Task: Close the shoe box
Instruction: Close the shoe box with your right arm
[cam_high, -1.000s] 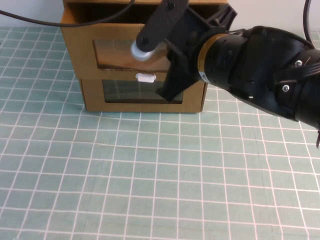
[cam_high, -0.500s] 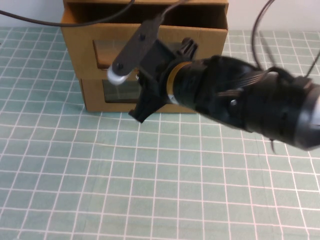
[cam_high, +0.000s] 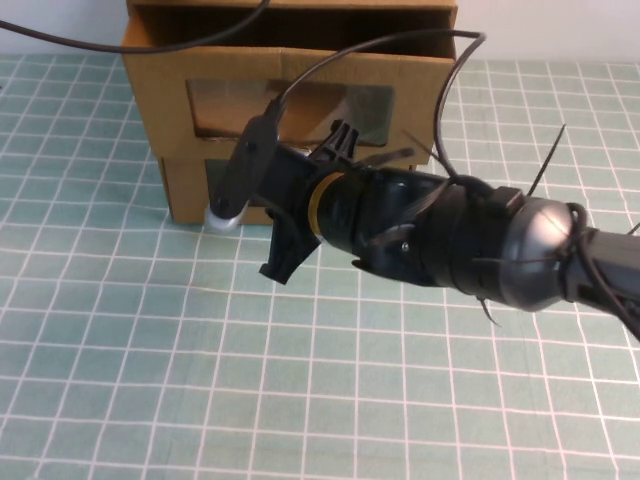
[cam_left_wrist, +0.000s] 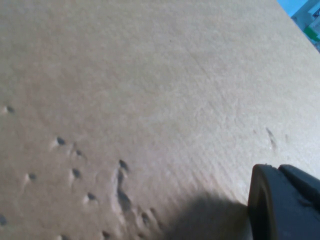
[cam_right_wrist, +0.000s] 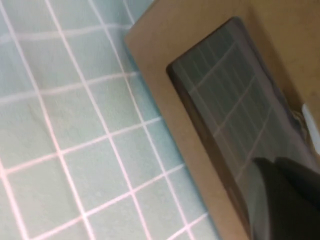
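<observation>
Two brown cardboard boxes stand stacked at the table's far edge. The upper one is the shoe box (cam_high: 160, 90). Its windowed front panel (cam_high: 300, 105) stands forward of the box body, with a dark gap behind it. Its pull tab is hidden by my right arm. My right gripper (cam_high: 252, 240) is closed and empty, low in front of the lower box (cam_high: 185, 195), its white-tipped finger (cam_high: 222, 216) near the table. The right wrist view shows that box's window (cam_right_wrist: 235, 100) and a white tab (cam_right_wrist: 311, 125). My left gripper's fingertip (cam_left_wrist: 285, 205) rests close against plain cardboard (cam_left_wrist: 150, 100).
The green, white-gridded table mat (cam_high: 200, 380) spreads in front of the boxes. My right arm (cam_high: 450, 240) reaches across the middle from the right. A black cable (cam_high: 80, 42) runs over the box top at the far left.
My right gripper has swung down and left, from in front of the upper box's window to the lower box's left front near the table. The boxes have not visibly moved.
</observation>
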